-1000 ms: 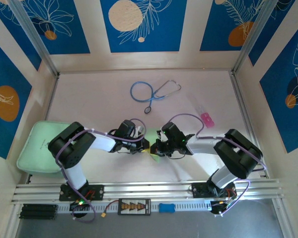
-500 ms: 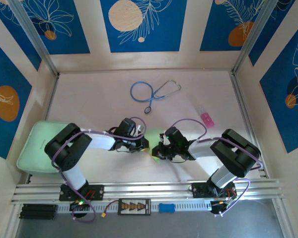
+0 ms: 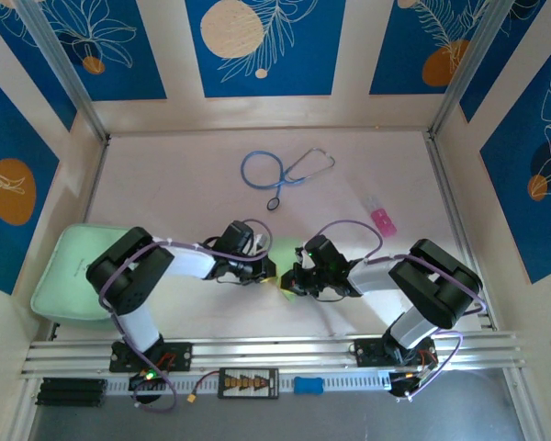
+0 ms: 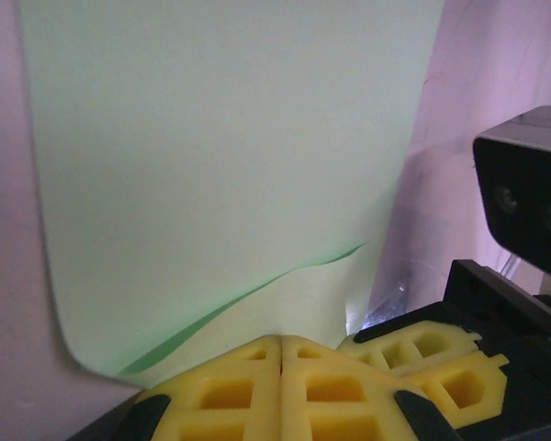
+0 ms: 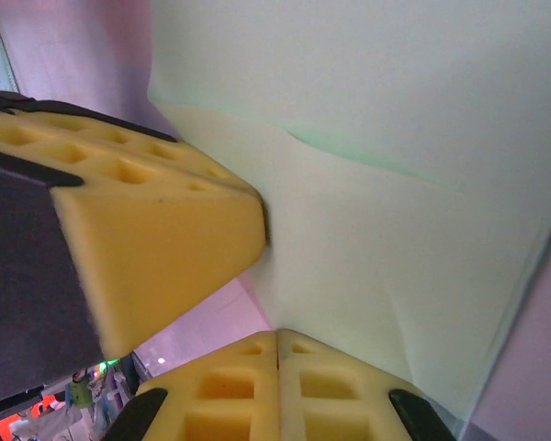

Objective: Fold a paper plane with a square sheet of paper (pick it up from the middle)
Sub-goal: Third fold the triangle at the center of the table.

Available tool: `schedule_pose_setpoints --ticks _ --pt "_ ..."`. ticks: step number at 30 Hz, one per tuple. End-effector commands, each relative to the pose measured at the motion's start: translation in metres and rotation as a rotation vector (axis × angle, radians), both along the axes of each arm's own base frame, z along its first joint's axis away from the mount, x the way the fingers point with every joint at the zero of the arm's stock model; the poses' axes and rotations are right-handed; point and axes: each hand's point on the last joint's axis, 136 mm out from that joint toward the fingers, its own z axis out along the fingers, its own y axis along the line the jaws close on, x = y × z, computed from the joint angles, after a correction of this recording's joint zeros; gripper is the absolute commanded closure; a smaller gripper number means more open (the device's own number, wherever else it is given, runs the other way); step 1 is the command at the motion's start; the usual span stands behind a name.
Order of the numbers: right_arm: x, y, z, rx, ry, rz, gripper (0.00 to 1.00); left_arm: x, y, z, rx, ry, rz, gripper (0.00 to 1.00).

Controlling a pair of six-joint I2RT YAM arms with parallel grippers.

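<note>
Sheet is sitting between the grippers, front-centre on the table. Left gripper and right gripper are pressing their jaws fully together, each apparently pinching its edge.

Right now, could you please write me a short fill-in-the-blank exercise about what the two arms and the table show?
1. The left gripper and the right gripper are both ___ on the pale green sheet of paper.
2. Each gripper's fingers are ___ in colour.
3. Beyond the arms lies a stethoscope whose tubing is ___.
4. The mint-green pad lies beside the ___ arm.

Missing words: shut; yellow; blue; left.
</note>
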Motion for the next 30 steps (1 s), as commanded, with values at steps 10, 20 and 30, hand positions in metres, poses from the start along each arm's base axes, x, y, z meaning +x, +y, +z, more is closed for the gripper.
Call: schedule_pose_setpoints --ticks 10,20,30 --pt "-0.033 -0.034 -0.041 -0.180 0.154 -0.013 1.00 0.030 0.041 -0.023 0.072 0.006 0.078 1.00" --pt "-0.034 -0.035 -0.041 -0.175 0.156 -0.003 1.00 0.044 0.066 -0.022 0.126 0.022 0.120 1.00" --pt "-0.035 -0.035 -0.033 -0.138 0.141 0.062 1.00 0.056 0.061 0.022 0.084 -0.052 0.116 1.00"
